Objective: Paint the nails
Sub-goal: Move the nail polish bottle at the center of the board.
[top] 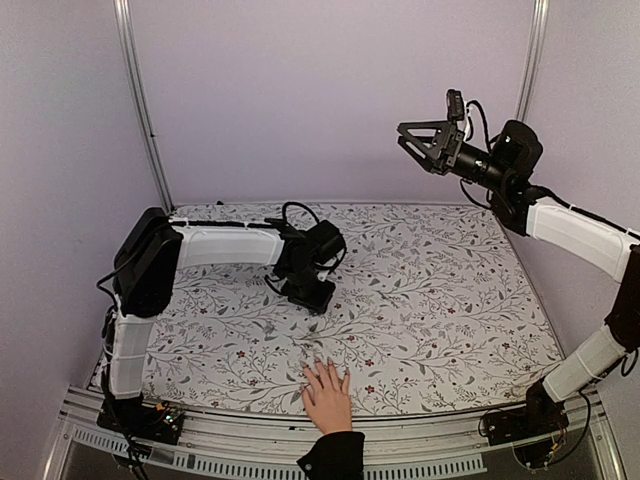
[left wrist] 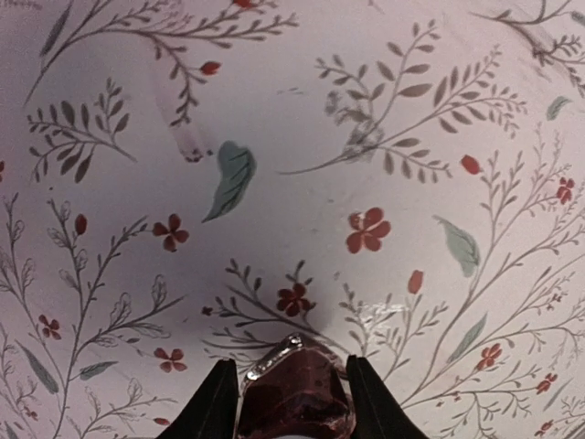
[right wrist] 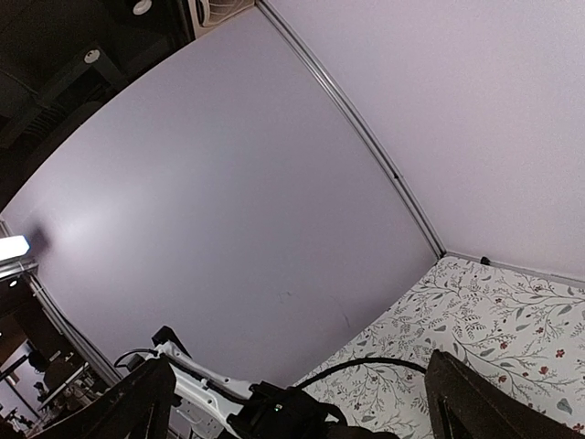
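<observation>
The nails (top: 325,368) are on a person's fingers at the near bench (top: 450,300) edge. Left hand (top: 312,297) pinches a dark-red bottle (left wrist: 294,407) mid-bench, right hand (top: 408,138) is spread wide up high. I'd carry that bottle low over the bench and let go of it.

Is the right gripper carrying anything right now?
No, the right gripper is raised high above the table with its jaws spread wide and nothing between them.

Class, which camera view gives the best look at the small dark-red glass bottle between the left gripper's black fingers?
The left wrist view: the dark-red glass bottle sits close up between the fingers of the left gripper. In the top external view the gripper hides it; the right wrist view misses it.
</observation>
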Available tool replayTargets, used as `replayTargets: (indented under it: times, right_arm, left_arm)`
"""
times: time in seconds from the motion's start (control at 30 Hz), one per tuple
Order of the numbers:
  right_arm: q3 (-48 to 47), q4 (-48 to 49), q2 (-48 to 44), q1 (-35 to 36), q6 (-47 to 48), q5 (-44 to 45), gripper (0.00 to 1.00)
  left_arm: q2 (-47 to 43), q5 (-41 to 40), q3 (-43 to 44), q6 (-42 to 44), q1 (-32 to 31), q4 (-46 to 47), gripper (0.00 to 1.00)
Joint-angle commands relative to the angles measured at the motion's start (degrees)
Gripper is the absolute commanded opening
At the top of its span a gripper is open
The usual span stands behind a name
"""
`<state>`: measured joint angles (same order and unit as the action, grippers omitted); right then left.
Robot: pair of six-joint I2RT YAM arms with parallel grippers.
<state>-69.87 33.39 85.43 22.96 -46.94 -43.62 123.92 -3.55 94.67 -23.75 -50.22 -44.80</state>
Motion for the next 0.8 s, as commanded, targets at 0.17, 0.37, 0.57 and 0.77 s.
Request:
replayTargets:
  times: [0.17,0.37,0.57,0.77]
  right_arm:
    - [2.0,-1.0,-3.4,-1.1,1.6,0.7,0.99]
    - [2.6,-1.4,-4.7,-1.4,2.0,0.8,0.99]
    - [3.1,-1.7,-5.4,-1.4,2.4,1.1,0.99]
    - [3.5,-1.7,-5.5,-1.4,3.2,1.6,0.99]
  left_arm:
    - [9.6,2.8,16.5,4.4,-8.3,-7.0,0.2]
    - [14.7,2.3,23.0,6.5,-11.7,-9.7,0.21]
    - [17.6,1.6,27.0,7.5,-12.9,-10.9,0.22]
    - [18.2,0.6,28.4,8.3,-13.3,-11.8,0.42]
